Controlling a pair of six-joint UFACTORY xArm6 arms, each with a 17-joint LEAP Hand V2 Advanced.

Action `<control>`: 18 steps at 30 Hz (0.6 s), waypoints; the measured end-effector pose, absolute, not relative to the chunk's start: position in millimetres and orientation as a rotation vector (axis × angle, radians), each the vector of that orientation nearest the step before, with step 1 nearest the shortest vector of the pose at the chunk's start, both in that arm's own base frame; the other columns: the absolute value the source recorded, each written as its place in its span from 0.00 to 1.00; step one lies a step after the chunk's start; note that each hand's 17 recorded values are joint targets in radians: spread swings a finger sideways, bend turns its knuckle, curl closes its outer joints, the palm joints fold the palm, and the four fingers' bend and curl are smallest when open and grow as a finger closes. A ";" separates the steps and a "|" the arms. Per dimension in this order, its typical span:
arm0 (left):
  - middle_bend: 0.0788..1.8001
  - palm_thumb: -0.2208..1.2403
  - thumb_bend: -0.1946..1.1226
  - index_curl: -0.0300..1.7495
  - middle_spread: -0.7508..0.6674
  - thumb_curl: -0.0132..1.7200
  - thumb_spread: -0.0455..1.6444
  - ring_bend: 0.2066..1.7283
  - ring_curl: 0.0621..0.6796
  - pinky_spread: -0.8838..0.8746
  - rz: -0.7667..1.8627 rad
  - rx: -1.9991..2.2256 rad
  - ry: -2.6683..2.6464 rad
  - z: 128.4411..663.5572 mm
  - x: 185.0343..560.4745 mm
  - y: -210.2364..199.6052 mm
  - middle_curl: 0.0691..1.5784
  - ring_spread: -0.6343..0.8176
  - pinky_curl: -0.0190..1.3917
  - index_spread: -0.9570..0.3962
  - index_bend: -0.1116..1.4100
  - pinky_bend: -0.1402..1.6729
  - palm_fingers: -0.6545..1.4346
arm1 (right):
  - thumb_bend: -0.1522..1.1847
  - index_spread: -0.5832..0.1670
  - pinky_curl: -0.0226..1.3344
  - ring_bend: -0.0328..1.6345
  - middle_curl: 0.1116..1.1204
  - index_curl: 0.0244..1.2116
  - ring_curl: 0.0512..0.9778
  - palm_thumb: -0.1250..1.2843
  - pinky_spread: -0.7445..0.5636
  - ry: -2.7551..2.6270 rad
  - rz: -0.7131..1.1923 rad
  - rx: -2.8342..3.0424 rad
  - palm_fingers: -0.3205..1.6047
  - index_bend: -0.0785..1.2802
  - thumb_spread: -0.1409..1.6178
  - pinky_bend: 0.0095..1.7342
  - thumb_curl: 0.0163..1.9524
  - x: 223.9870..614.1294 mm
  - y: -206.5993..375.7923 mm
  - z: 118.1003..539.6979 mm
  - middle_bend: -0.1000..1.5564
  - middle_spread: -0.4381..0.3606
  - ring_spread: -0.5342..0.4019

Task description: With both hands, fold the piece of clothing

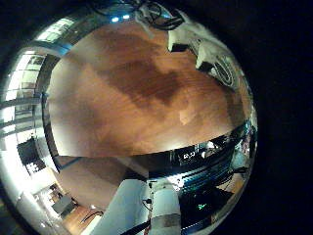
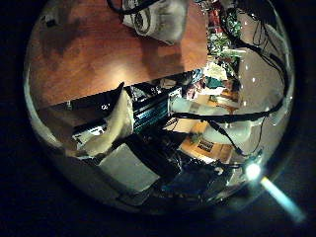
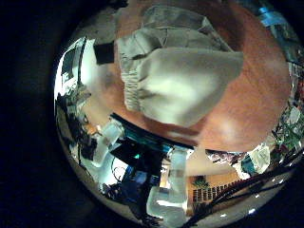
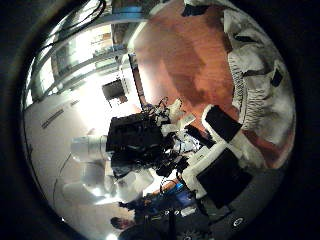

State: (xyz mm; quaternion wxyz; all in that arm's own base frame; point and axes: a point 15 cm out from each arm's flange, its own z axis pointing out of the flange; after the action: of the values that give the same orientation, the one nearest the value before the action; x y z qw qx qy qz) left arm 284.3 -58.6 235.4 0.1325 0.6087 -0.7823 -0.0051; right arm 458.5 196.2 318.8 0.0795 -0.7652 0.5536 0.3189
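The folded piece of clothing (image 3: 179,78) lies on the wooden table (image 3: 252,100) and fills much of the right little finger side palm view, so my right hand is close over it. Its gathered edge faces a dark finger part (image 3: 104,53) beside it. In the right thumb side palm view the clothing (image 4: 258,85) lies along the table (image 4: 185,60), with dark parts of my right hand (image 4: 224,150) at and on it. My left hand (image 2: 158,17) is at the clothing, with its fingertips right beside it. I cannot make out either hand's finger pose.
A pale thing (image 2: 107,130) is in front of the table's edge (image 2: 118,91); what it is cannot be told. White arm and hand parts (image 1: 201,44) stand at the far side of the table. Beyond the edges are equipment and room clutter (image 4: 140,140).
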 end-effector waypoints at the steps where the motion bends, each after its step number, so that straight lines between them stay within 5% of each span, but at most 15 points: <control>1: 0.06 0.49 0.13 0.25 0.61 0.22 0.72 0.36 0.26 0.59 -0.011 1.768 -2.271 236.9 285.5 -58.9 0.17 0.51 0.28 0.66 0.20 0.32 0.43 | 0.11 0.25 0.50 0.67 0.43 0.54 0.42 0.75 0.64 1.658 0.946 -2.282 0.26 0.22 0.72 0.57 0.32 456.0 189.4 326.0 0.41 0.41 0.46; 10: 0.06 0.49 0.13 0.25 0.60 0.22 0.72 0.36 0.26 0.57 0.034 1.792 -2.319 272.9 312.5 -82.3 0.17 0.49 0.27 0.65 0.20 0.32 0.44 | 0.09 0.33 0.46 0.65 0.38 0.48 0.39 0.71 0.78 1.715 0.856 -2.298 0.27 0.22 0.73 0.54 0.30 405.1 136.8 376.9 0.37 0.47 0.51; 18: 0.06 0.49 0.13 0.26 0.60 0.22 0.72 0.36 0.25 0.56 -0.076 1.817 -2.262 292.0 323.7 -85.5 0.17 0.48 0.27 0.64 0.20 0.32 0.45 | 0.09 0.36 0.40 0.54 0.32 0.44 0.31 0.60 0.88 1.904 0.550 -2.488 0.22 0.24 0.75 0.47 0.26 364.8 51.4 378.6 0.30 0.53 0.61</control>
State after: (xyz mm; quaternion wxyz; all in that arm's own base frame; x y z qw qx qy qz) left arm 323.7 -85.5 292.0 0.1193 0.6217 -0.7737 -0.0260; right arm 364.8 51.4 378.6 -0.0196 -0.7820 0.5985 0.1730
